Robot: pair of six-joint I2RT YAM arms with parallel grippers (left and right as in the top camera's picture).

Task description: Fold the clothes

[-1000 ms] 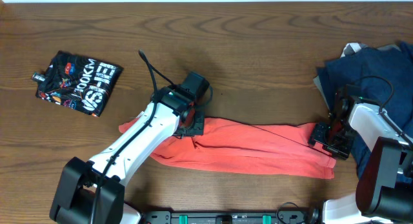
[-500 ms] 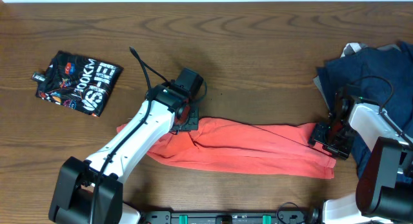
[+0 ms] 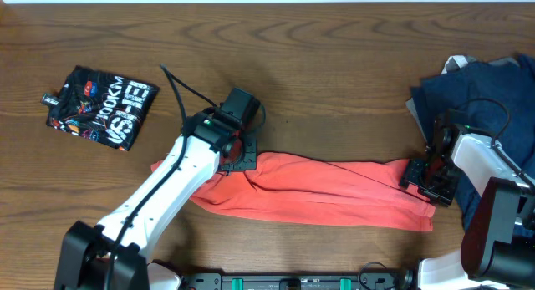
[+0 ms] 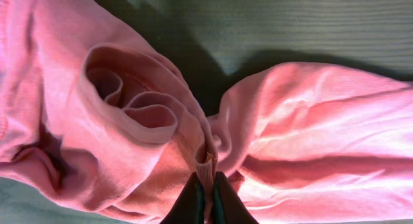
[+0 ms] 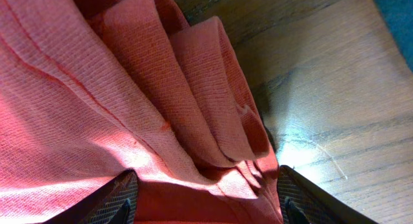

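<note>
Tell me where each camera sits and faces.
Overhead: above the table, looking down on left arm, right arm, red shirt, black shirt, navy pile.
Left wrist: on the left arm, looking down the left gripper, pinched on red fabric.
Right wrist: on the right arm, facing red folds inside the right gripper.
Shared: red shirt in all three.

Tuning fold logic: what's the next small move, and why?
Probably move the left hand's end of the red shirt a little and let it go. The right hand's fingers look spread around the bunched cloth, while the left hand pinches the other end and can lay it flatter.
</note>
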